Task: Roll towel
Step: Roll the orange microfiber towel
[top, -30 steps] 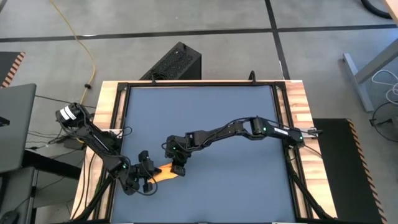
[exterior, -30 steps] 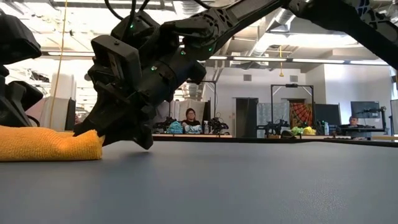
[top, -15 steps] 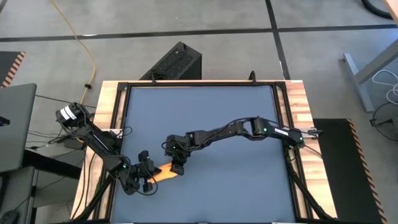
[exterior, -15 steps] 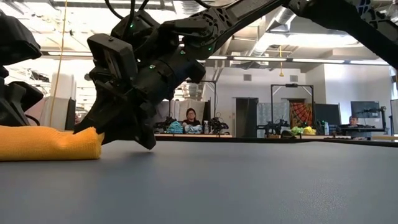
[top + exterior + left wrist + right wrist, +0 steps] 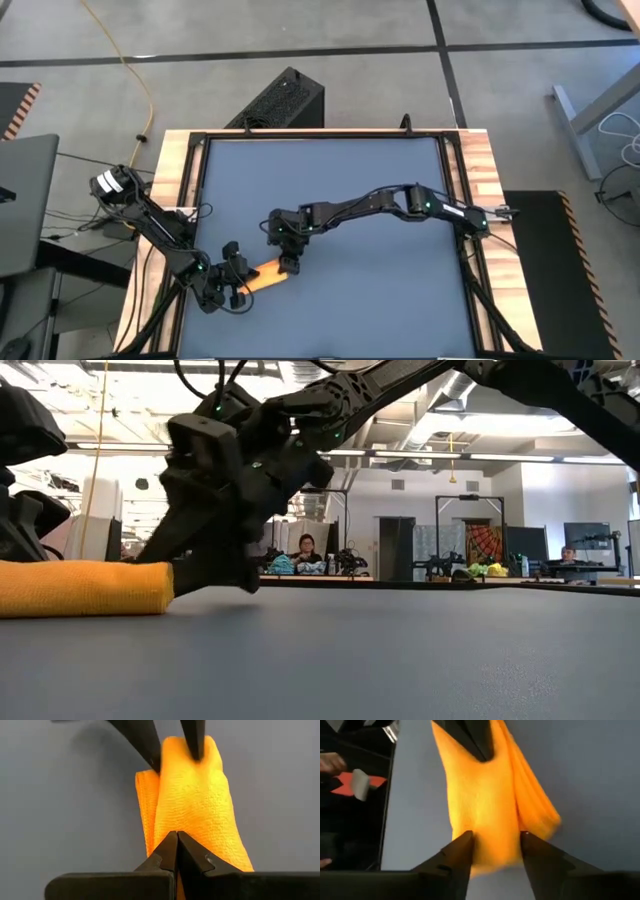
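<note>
Yellow towel flat on grey table, 9 o'clock; right claw at its end, fingers apart.

arms: 2, dark, jointed | links: matte black, green indicator lights | jaws: black, tapered

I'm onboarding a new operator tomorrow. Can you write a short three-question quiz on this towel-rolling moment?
1. True or false: the right hand has its fingers spread around one end of the towel.
2. The left hand is: A) wide open, B) shut at the towel's other end, C) out of view.
3. Fill in: the towel lies on the table near its ____ corner in the high view.

Key: 1 true; 2 B; 3 lower left.
</note>
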